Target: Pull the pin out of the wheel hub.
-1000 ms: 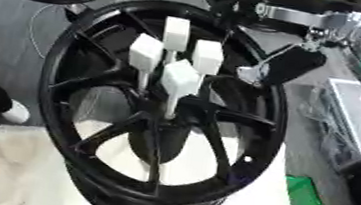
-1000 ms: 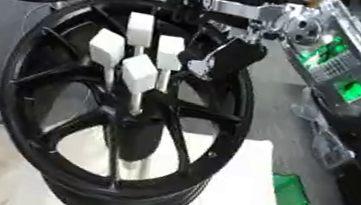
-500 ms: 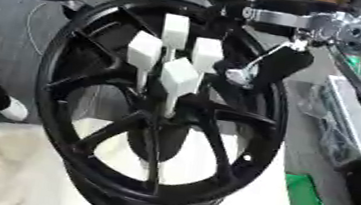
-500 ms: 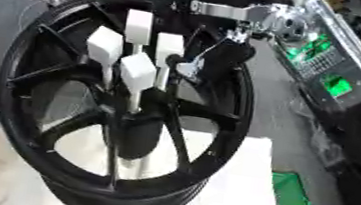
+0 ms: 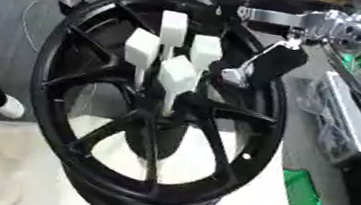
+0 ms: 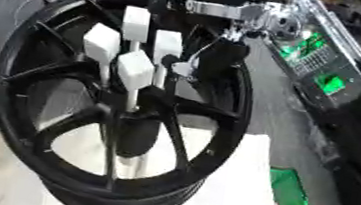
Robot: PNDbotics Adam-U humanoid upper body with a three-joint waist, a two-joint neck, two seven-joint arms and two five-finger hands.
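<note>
Four white pins [image 5: 177, 74] stand upright in the wheel hub [image 5: 159, 122]. Right hand [image 5: 255, 69], fingers apparently relaxed and empty, should close squarely round the nearest right pin [image 5: 205, 51], then lift straight.

Both eyes peer down from the robot's head, close over the black wheel [image 5: 156, 116], which fills each view; the right eye sits slightly rightward, sharing nearly everything.

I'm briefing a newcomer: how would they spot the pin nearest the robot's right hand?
Find the black wheel hub standing on the white cloth. Four white block-headed pins rise from its centre; take the right-most pin, beside the right hand. Its neighbours stand farther left.
</note>
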